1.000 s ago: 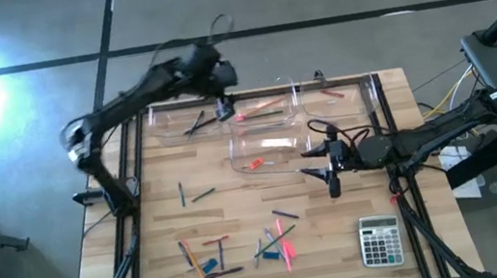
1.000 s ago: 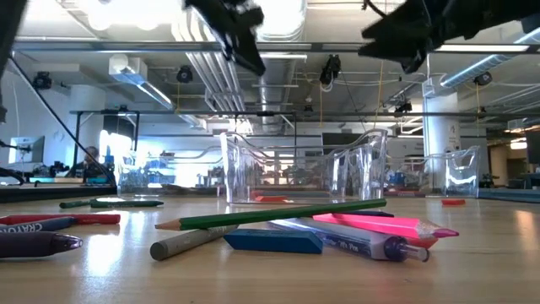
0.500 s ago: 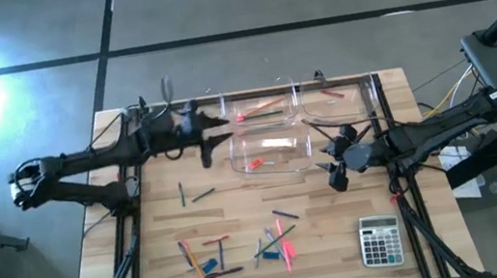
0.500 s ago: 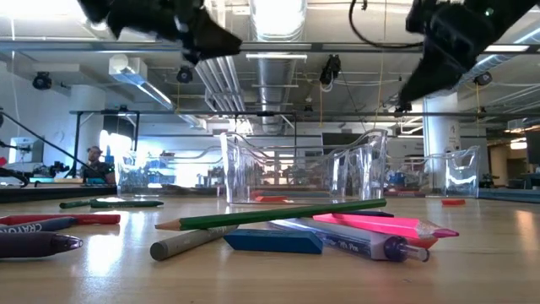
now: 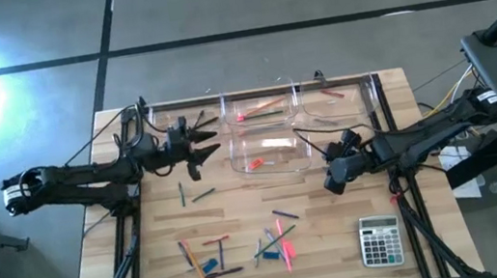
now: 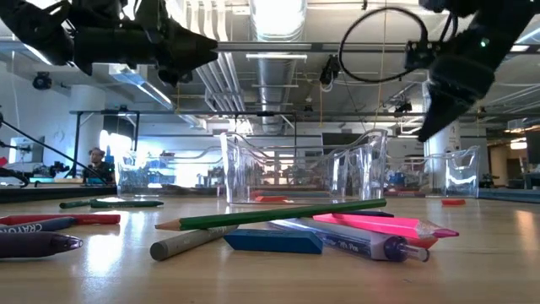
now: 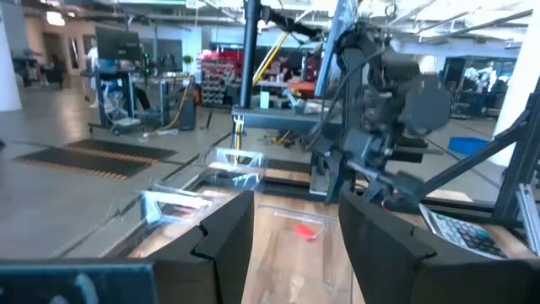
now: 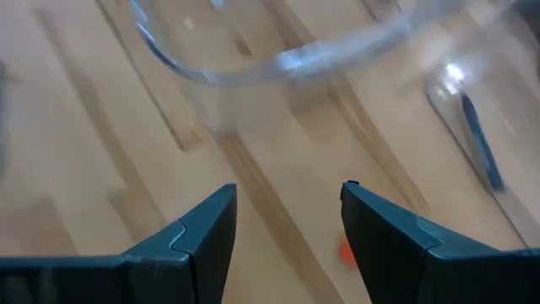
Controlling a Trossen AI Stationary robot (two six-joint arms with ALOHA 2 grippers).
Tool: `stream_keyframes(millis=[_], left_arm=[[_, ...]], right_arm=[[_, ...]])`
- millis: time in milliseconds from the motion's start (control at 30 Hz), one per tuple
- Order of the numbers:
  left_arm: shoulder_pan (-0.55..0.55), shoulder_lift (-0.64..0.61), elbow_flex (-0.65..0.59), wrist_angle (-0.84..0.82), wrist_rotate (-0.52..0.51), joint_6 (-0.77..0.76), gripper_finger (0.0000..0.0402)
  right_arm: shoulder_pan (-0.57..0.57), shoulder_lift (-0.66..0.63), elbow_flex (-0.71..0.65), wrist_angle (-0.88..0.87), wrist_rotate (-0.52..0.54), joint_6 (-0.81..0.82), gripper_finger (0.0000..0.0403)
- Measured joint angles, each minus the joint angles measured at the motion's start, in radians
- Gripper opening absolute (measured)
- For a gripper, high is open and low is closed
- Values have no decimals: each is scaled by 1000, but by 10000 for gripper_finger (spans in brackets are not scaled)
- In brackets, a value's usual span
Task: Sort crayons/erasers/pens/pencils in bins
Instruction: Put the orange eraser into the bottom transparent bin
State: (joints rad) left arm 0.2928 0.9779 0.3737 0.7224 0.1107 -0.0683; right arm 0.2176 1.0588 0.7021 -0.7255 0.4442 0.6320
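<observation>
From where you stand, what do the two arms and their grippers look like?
Both arms are dark, slim and jointed. The left arm has a white band at its elbow and thin black cable loops along the forearm. The right arm carries a looping black cable near the wrist. The left gripper and right gripper each end in two dark, angular, wedge-shaped fingers.

Near my calculator (image 5: 381,241), the heap of sticks (image 5: 278,242) is too small to sort (pens or pencils?). My own wrist pictures blur the bins (image 8: 278,51).
</observation>
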Motion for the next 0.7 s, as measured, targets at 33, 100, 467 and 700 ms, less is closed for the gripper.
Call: stream_keyframes(millis=[33, 100, 467, 700], left_arm=[[0, 0, 2, 4, 0, 1, 161], [0, 1, 4, 4, 0, 0, 161], [0, 3, -3, -8, 8, -5, 161], [-2, 3, -5, -24, 9, -12, 161]], right_arm=[[0, 7, 0, -18, 0, 13, 203], [0, 17, 0, -45, 1, 40, 203], [0, 59, -48, -53, -12, 119, 203], [0, 32, -124, -48, -33, 219, 203]])
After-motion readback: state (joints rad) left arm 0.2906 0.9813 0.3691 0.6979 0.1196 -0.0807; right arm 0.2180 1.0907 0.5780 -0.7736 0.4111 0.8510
